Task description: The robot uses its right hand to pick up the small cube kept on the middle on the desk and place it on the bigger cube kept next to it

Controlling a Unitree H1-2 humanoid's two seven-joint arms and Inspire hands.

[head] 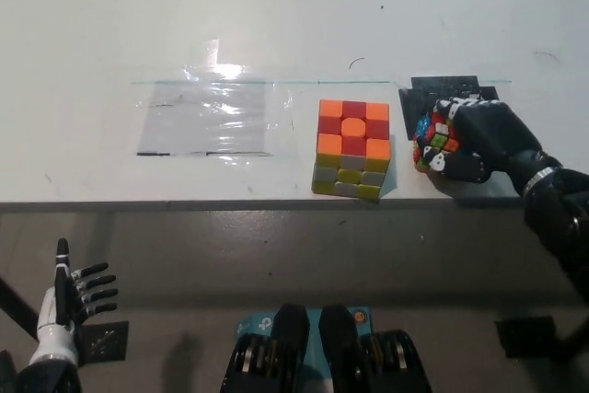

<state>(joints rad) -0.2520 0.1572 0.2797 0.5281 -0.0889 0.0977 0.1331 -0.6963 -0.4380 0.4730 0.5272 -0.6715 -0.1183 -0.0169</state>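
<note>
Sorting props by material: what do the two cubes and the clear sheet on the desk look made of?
Bigger cube and small cube: likely hard plastic, with matte coloured tiles. Clear sheet: probably thin plastic film, glossy, with wrinkled glare.

readable text: none anywhere on the desk (110, 25).
bigger cube (352, 148): plain colour tiles, no letters or numbers.
small cube (434, 139): colour tiles only, at 3 o'clock of the bigger cube, no print visible.
clear sheet (207, 118): at 9 o'clock, no label legible.
</note>
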